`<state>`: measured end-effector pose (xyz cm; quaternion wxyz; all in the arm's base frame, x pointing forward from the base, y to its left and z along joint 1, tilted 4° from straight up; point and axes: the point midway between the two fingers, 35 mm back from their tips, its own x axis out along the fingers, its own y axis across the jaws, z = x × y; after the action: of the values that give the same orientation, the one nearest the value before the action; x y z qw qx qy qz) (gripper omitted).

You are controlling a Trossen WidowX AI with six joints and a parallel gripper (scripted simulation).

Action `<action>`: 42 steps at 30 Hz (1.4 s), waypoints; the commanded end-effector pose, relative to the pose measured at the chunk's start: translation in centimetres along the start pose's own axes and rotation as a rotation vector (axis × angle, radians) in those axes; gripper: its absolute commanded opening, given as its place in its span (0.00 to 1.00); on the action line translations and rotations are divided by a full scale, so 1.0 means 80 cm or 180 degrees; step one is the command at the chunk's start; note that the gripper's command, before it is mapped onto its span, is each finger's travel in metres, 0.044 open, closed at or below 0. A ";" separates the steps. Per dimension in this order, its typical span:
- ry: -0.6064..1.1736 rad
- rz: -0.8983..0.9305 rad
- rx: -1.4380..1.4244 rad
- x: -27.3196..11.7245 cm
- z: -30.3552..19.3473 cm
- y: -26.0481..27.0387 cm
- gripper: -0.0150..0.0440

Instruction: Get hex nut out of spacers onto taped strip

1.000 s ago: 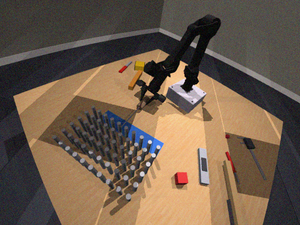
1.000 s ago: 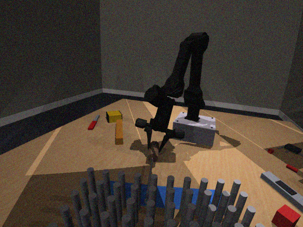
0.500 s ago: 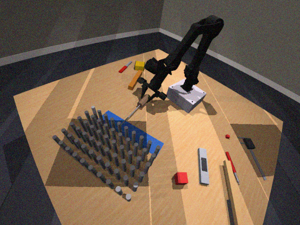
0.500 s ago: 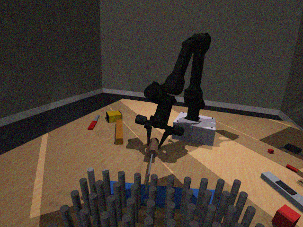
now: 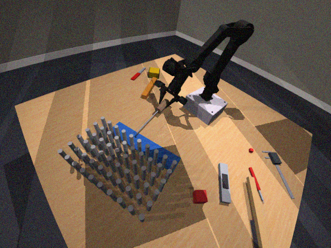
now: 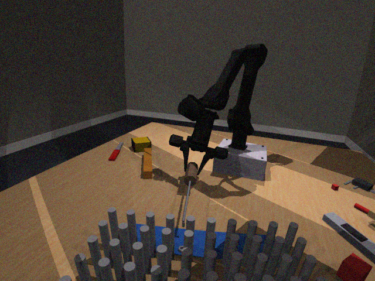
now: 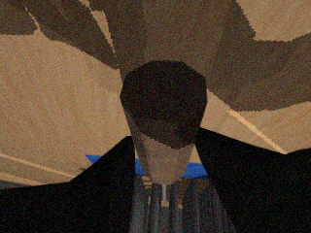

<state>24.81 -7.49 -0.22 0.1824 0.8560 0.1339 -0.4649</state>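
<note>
My gripper (image 5: 163,104) (image 6: 191,172) (image 7: 163,138) is shut on the brown handle of a thin-rod tool (image 5: 161,107) (image 6: 191,176) (image 7: 167,160). The rod slopes down toward the field, its tip a little above the blue taped strip (image 5: 121,126) (image 6: 200,239), on the arm's side of the spacers. Many grey metal spacers (image 5: 128,190) (image 6: 162,260) stand upright in rows. A small pale ring, apparently the nut (image 6: 181,248), shows in the exterior view at the strip's spacer-side edge, beside a front spacer. In the top view it cannot be made out.
An orange block (image 5: 148,88) (image 6: 147,164), yellow block (image 5: 153,72) and red-handled tool (image 5: 135,76) lie beyond the gripper. A red cube (image 5: 199,196), grey level-like bar (image 5: 224,184), red screwdriver (image 5: 255,179), caliper-like tool (image 5: 274,157) and long wooden stick (image 5: 253,202) lie right of the field.
</note>
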 end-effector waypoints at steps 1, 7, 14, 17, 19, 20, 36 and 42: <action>0.0073 0.0051 -0.0038 -0.020 -0.024 0.016 0.25; 0.0075 0.0052 -0.0037 -0.050 -0.048 0.027 0.25; 0.0074 0.0054 -0.0031 -0.092 -0.072 0.034 0.25; 0.0073 0.0056 -0.0026 -0.112 -0.082 0.035 0.25; 0.0073 0.0055 -0.0025 -0.120 -0.085 0.035 0.25; 0.0071 0.0053 -0.0024 -0.121 -0.085 0.034 0.25; -0.0034 0.0160 -0.1224 -0.109 -0.109 0.044 0.25; -0.0107 0.0189 -0.1648 -0.110 -0.115 0.051 0.25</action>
<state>28.15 -7.45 12.17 0.3767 0.7940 0.2087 -0.4289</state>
